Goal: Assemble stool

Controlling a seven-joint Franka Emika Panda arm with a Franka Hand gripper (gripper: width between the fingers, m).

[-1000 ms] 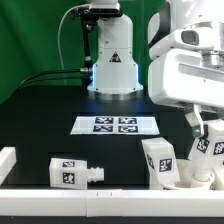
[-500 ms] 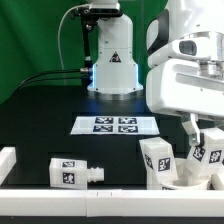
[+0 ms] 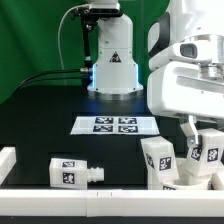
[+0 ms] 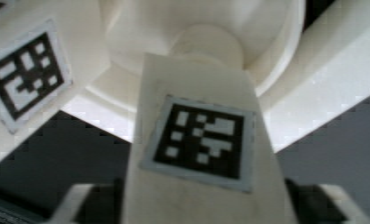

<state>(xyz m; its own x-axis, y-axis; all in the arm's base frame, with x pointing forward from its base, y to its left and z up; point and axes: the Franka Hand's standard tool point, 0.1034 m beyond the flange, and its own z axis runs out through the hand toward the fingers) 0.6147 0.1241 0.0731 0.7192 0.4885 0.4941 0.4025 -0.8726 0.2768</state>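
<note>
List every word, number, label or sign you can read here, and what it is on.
No words or numbers are readable.
Yellow warning triangle on the robot base; symbol too small.
Square tags on the stool legs and marker board: patterns, not text.

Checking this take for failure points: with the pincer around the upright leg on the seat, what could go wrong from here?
1. The pincer is closed on the leg. Pulling away crooked could snag the leg and tilt it in the seat.
2. The second upright leg stands close beside it, so the arm might knock it on leaving.
</note>
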